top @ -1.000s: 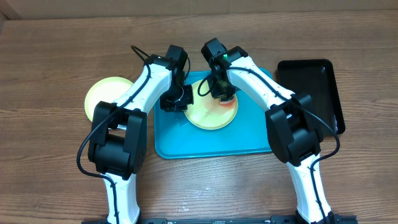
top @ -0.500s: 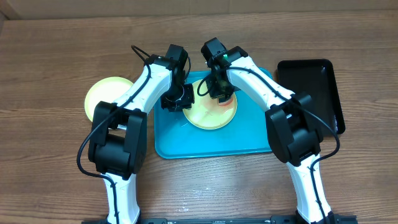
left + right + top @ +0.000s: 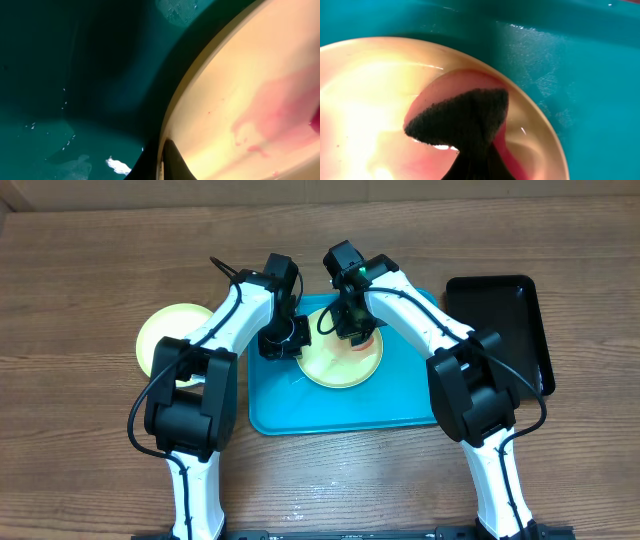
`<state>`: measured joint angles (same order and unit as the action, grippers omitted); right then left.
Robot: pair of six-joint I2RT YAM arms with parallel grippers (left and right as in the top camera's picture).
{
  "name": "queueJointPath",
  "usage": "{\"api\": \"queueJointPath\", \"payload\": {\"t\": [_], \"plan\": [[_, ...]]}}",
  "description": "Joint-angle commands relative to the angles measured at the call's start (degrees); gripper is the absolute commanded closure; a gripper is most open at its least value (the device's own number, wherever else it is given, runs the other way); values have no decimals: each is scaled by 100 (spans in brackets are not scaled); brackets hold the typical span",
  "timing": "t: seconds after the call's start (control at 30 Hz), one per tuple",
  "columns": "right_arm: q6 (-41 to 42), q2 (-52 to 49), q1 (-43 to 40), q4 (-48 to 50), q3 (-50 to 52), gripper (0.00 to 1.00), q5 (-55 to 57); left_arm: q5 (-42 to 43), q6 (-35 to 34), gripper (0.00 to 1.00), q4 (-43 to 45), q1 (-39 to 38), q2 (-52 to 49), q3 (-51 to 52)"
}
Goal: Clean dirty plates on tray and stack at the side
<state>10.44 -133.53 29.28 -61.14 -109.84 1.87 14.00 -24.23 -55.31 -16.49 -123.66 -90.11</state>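
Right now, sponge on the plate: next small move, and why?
Probably have the right gripper sweep the dark sponge across the plate toward its centre: red smear shows around it, and the left gripper appears to pinch the rim, steadying it.

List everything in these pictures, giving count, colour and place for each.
Table: one, brown wood, under everything.
Tray: one, turquoise, mid-table.
Smeared plate: one, pale yellow with a red-orange smear, on the Tray's far half.
Second plate: one, pale yellow, on the Table left of the Tray.
Black tray: one, glossy black, right of the Tray.
Scrub pad: one, dark, on the Smeared plate.
Left gripper: one, black, pinching the Smeared plate's left rim.
Right gripper: one, black, holding the Scrub pad.
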Motion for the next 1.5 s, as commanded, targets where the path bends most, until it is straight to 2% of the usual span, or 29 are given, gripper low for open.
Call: {"api": "queueJointPath", "payload": {"t": [0.0,0.23,0.43,0.6,0.73,0.83,1.07,1.13,1.47], "plan": [[-4,-44,26,-2,-81,96,-378,101,-22,96,-20,-28,-140,-39],[-498,-44,28,-83,-81,96,-2243,284,-13,96,-111,118,-127,-44],[-761,-44,-114,-654,-81,96,-2201,367,138,96,-122,153,-127,-44],[-776,-39,-361,-1047,-94,96,-1394,389,153,96,-127,153,-127,-44],[-474,11,-479,-1091,-269,96,-664,382,203,96,-122,164,-125,-46],[-424,120,-483,-1095,-726,96,-713,284,308,96,-133,181,-17,-50],[-420,557,-551,-1154,-1716,96,-1311,-538,437,96,-227,184,675,-50],[-153,855,-706,-1158,-1895,96,-1353,-1029,501,96,-323,177,1043,-50],[313,1224,-1644,-1333,-1897,96,-1541,-2557,496,96,-466,-52,1932,-50]]}}
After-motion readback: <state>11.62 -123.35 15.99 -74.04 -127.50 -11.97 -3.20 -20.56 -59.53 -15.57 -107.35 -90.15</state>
